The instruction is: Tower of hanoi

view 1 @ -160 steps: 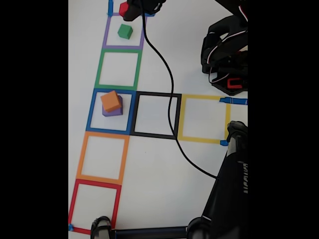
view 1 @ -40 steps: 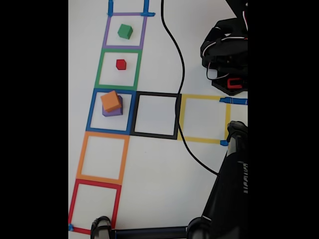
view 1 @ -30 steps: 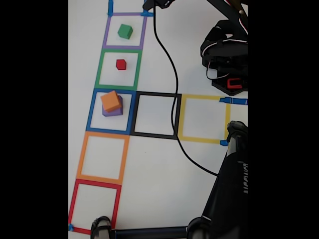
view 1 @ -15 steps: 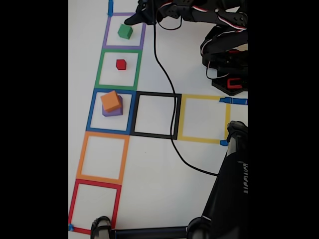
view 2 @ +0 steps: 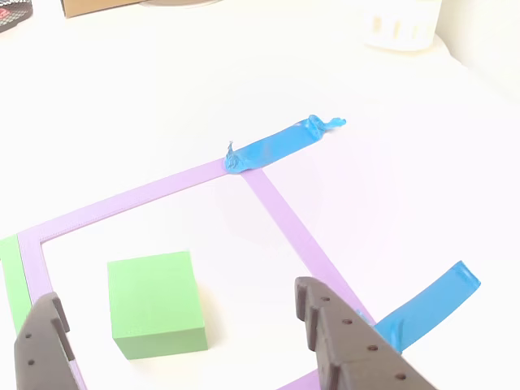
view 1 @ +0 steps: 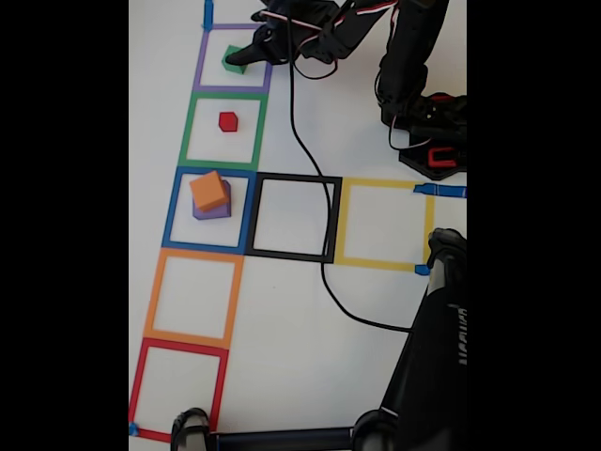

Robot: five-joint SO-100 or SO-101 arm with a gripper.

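Observation:
The green cube sits inside the purple tape square at the top of the fixed view. My gripper reaches over it from the right and hides part of it. In the other view the gripper is open, with one finger left of the green cube and the other finger to its right, both apart from it. The small red cube rests in the green tape square. The orange cube is stacked on the purple cube in the blue tape square.
Black, yellow, orange and red tape squares lie empty. A black cable crosses the black square. The arm base stands at the right, a black stand at the bottom right. A white container is far off.
The red cube, at the gripper by the top edge 5.3 s ago, now lies in the green square. The arm came back in from the top and lowered over the green cube.

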